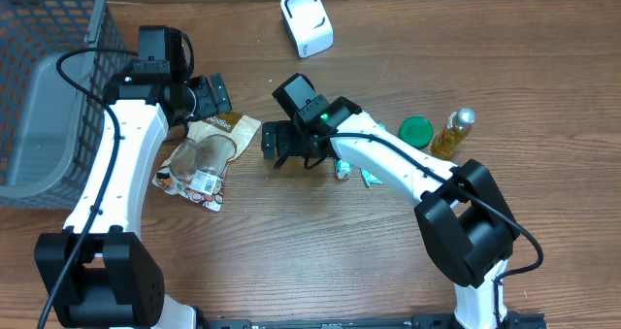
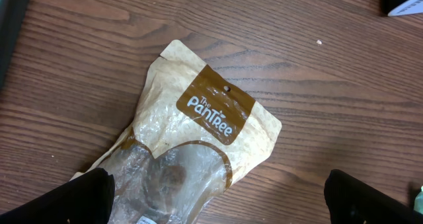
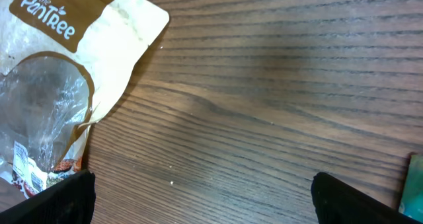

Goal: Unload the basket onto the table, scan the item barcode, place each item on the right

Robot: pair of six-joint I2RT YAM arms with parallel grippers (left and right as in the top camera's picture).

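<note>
Pantree pouch flat, left-centre of table. Left gripper over its top edge, right gripper just beside; both spread wide, holding nothing.

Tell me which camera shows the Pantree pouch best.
Overhead: nearly the whole Pantree pouch lies flat in view, white label included. Left wrist shows its top and logo, with the bottom cut off. Right wrist catches one side only.

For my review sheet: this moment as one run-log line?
left fingers open, over pouch | right fingers open, beside pouch | pouch flat, unheld | white scanner untouched
</note>
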